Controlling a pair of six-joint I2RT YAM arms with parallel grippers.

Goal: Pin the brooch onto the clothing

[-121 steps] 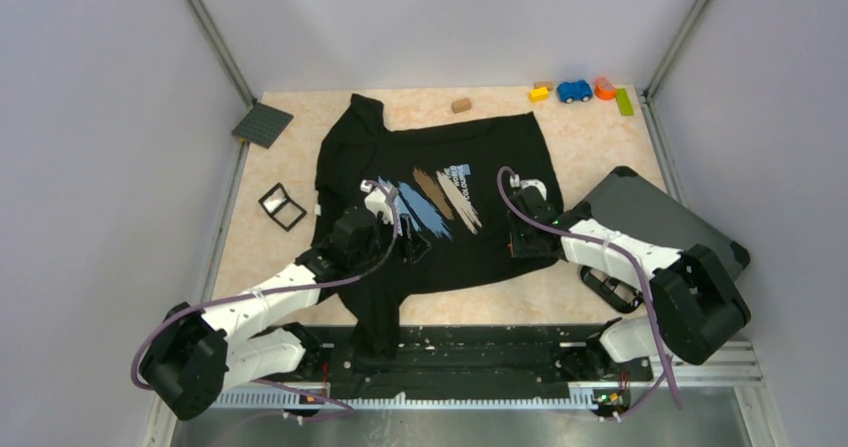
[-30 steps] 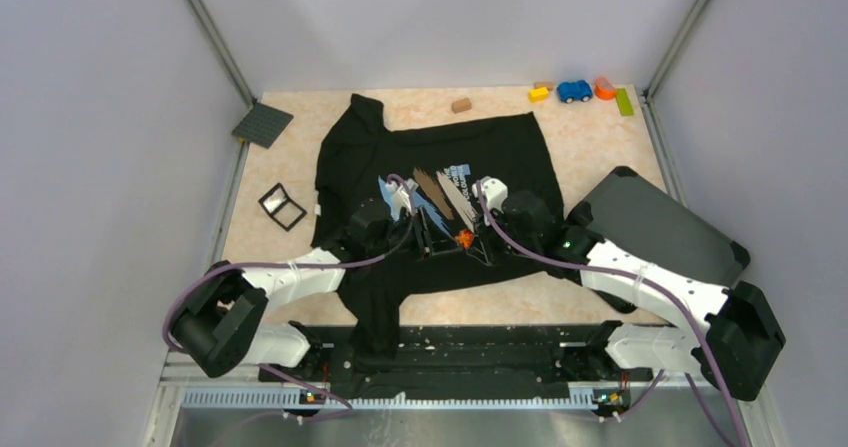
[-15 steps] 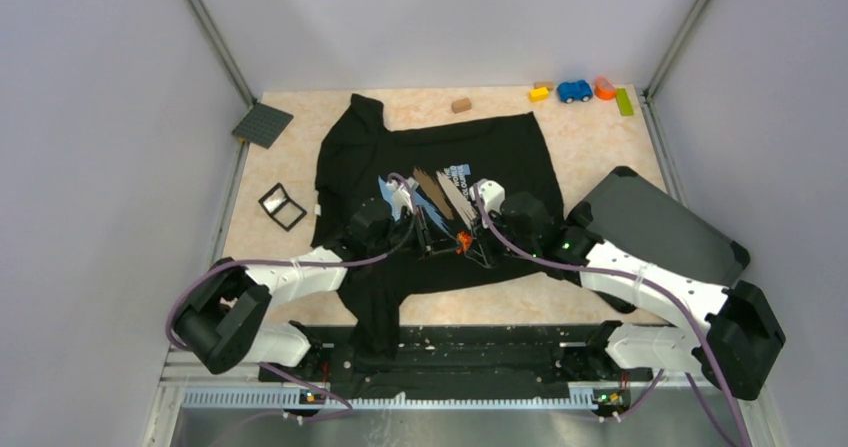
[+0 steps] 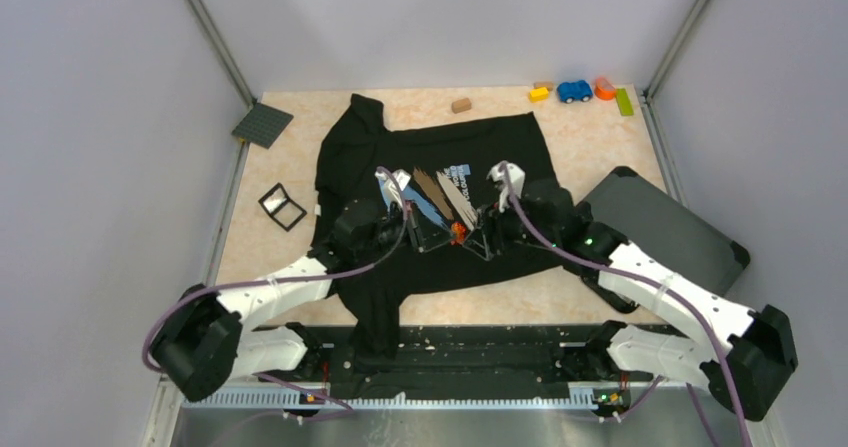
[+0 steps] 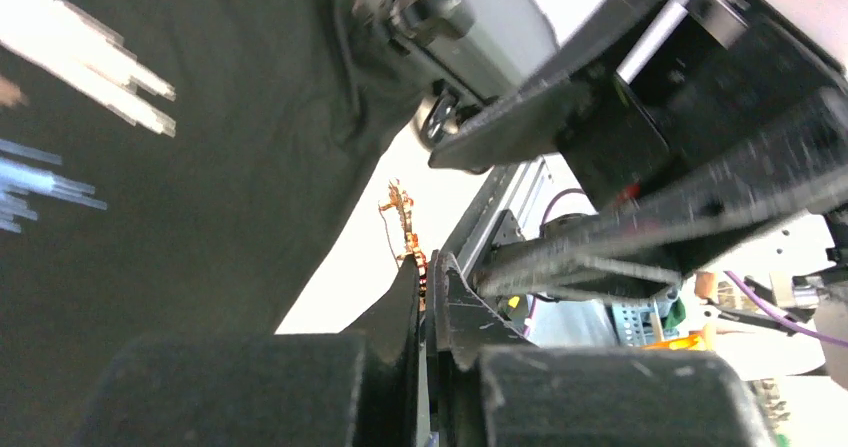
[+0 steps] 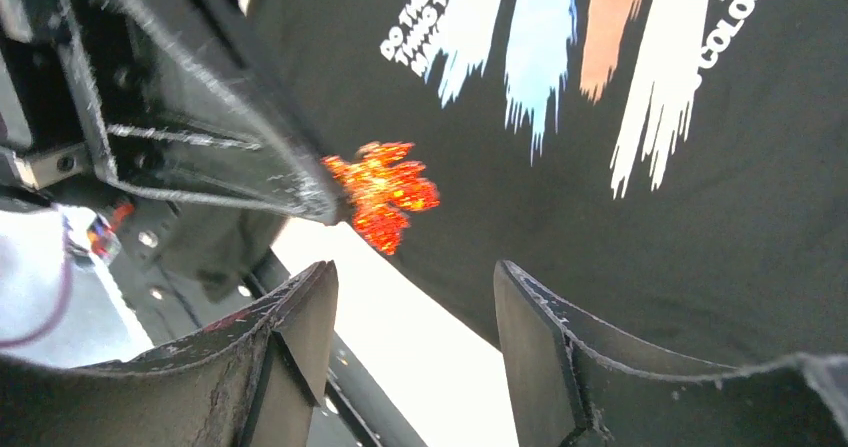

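The black T-shirt, the clothing [image 4: 500, 147], lies spread on the table with its brush-stroke print facing up. The tiny orange-red brooch [image 4: 457, 231] hangs in the air above the shirt. My left gripper [image 4: 447, 235] is shut on it. In the left wrist view the brooch [image 5: 405, 222] shows edge-on, sticking out past the closed fingertips of the left gripper [image 5: 428, 267]. In the right wrist view the glittering brooch [image 6: 385, 192] sits at the tip of the left arm's finger [image 6: 240, 157], over the clothing [image 6: 700, 217]. My right gripper [image 6: 415, 277] stands open just short of it, holding nothing.
A dark grey hard case [image 4: 660, 222] lies to the right under the right arm. A small black-framed clear box [image 4: 282, 206] and a grey baseplate [image 4: 263, 124] sit at the left. A brown block [image 4: 461, 105], a blue toy car [image 4: 574, 91] and coloured blocks line the back edge.
The left gripper has closed on the brooch. The right gripper, which was shut on it, has opened and drawn back a little to the right.
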